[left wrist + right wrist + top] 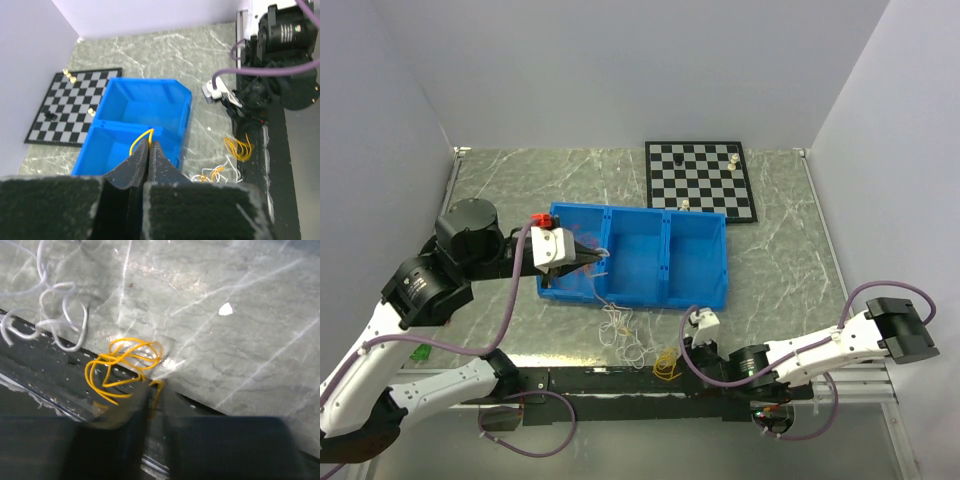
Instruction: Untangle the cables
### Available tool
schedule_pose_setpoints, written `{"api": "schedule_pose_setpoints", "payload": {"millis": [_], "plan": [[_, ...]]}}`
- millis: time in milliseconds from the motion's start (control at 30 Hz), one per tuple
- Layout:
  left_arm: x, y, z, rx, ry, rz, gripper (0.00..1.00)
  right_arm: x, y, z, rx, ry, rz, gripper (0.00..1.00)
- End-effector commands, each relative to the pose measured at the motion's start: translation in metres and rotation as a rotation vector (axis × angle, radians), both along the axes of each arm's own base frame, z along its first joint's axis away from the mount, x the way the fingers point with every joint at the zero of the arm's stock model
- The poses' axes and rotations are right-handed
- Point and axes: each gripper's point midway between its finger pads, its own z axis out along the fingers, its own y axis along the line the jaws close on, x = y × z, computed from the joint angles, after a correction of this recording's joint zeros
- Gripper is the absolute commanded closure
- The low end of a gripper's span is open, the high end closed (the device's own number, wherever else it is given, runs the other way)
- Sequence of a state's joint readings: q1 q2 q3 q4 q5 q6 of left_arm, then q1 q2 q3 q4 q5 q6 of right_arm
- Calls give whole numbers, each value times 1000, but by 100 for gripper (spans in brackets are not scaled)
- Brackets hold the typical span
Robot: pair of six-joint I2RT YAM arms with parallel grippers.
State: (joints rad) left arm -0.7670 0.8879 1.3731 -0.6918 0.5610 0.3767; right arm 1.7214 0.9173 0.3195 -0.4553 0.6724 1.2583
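Observation:
The cables lie loose on the table in front of the blue bin (pixel 724 262): a white clump (pixel 623 335) and a yellow-orange clump (pixel 667 365). My left gripper (pixel 601 262) hangs over the bin's left compartment, shut on a thin yellow wire (pixel 141 137) that loops out past its fingertips. My right gripper (pixel 683 352) is low at the table's near edge, by the yellow-orange clump (pixel 122 365). Its blurred jaws stand narrowly apart with one strand of that clump between them. White wires (pixel 55 320) lie to its left.
A chessboard (pixel 700 180) with a few pieces lies behind the bin at the back right. The black mounting rail (pixel 620 382) runs along the near edge. The bin (pixel 186 107) has three compartments. Grey walls close in the left, back and right.

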Motion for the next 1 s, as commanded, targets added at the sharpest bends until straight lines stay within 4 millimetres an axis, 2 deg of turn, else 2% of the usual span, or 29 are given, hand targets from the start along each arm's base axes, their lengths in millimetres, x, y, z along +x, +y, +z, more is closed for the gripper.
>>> {"api": "schedule_pose_setpoints", "payload": {"millis": [0, 33, 67, 167, 267, 400, 567, 667, 800, 900, 967], "plan": [[-6, 12, 1, 13, -13, 17, 99, 3, 18, 16, 100, -6, -25, 96], [-6, 14, 3, 11, -15, 22, 99, 3, 18, 21, 95, -10, -28, 100], [-6, 15, 4, 8, -21, 25, 99, 6, 12, 25, 61, -25, -36, 100], [-7, 19, 4, 4, -27, 30, 99, 17, 6, 58, 35, -94, -52, 100], [-11, 20, -6, 28, -18, 15, 99, 30, -3, 105, 47, -170, -65, 100], [-17, 21, -22, 46, 5, -10, 99, 45, -12, 178, 142, -279, -59, 100], [-25, 19, -34, 42, 33, -47, 99, 58, -8, 259, 270, -417, -23, 100], [-28, 16, -37, 31, 48, -67, 99, 63, -5, 300, 322, -493, -13, 100], [-32, 15, -34, 21, 52, -88, 99, 73, -1, 334, 337, -577, -12, 100], [-35, 16, -30, 15, 45, -97, 99, 85, 6, 341, 326, -597, -20, 100], [-37, 16, -29, 14, 45, -107, 99, 97, 11, 337, 300, -588, -37, 100]]}}
